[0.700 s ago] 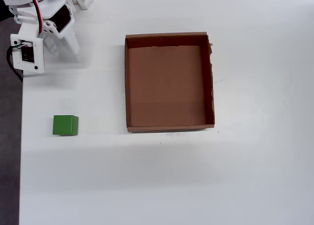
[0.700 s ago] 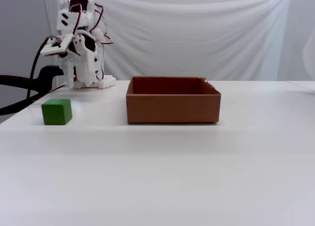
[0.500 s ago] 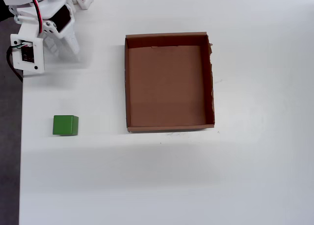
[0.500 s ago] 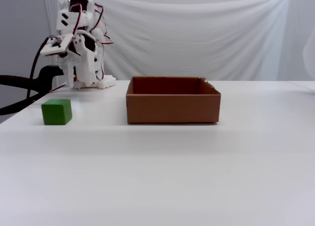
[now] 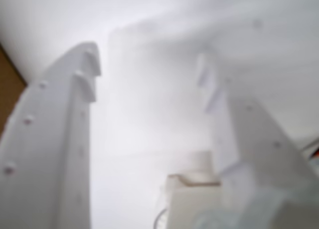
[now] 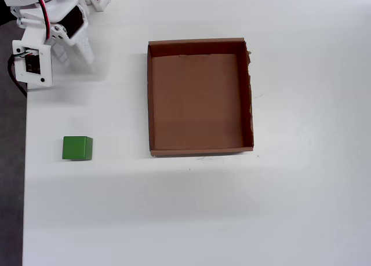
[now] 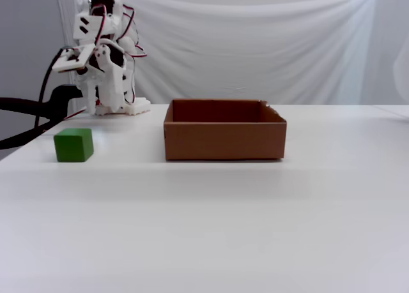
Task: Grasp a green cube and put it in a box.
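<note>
Green cube: the green cube (image 6: 77, 148) sat on the white table (image 6: 191, 214) at the left of the overhead view, a little below the middle, near the table's left edge; in the fixed view it (image 7: 73, 145) stood at the left, upright on one face.
Box: the brown cardboard box (image 6: 200, 96) lay in the upper middle of the overhead view, its floor bare and its right wall ragged near the top corner; in the fixed view it (image 7: 224, 130) stood at the centre, low-walled, well apart from the cube.
Cube and box: the cube was level with the box's lower edge in the overhead view, with bare table between them.
Arm: the white arm (image 6: 49, 31) was folded up in the upper left corner of the overhead view, with red and black wires on it; in the fixed view it (image 7: 102, 63) stood at the upper left, behind the cube and away from it.
Gripper: the gripper (image 5: 147, 77) filled the wrist view, blurred, with one white finger (image 5: 60, 139) at the left and the other at the right.
Jaws: spread apart, nothing between them but white table.
Wrist view edge: a sliver of brown showed at the far left.
Backdrop: a white cloth (image 7: 255, 44) hung behind the table in the fixed view.
</note>
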Available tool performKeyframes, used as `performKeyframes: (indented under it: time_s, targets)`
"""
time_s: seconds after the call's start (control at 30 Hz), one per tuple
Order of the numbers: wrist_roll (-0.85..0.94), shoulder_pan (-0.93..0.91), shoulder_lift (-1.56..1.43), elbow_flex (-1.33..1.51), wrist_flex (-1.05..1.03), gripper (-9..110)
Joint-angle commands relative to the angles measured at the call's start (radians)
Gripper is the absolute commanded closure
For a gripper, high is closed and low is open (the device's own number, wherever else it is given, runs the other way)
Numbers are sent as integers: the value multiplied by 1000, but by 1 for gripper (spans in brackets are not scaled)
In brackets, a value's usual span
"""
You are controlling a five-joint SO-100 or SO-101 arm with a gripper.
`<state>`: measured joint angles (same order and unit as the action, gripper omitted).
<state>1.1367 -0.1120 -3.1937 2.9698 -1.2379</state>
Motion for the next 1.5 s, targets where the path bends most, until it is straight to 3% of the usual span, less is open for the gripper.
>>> performKeyframes:
  time_s: [0.0,0.87,1.47]
  targets:
    - [-2,-8,9,2,-8,80]
    - [6,6,29,-2,0,77]
    - [130,-37,936,-718,222,68]
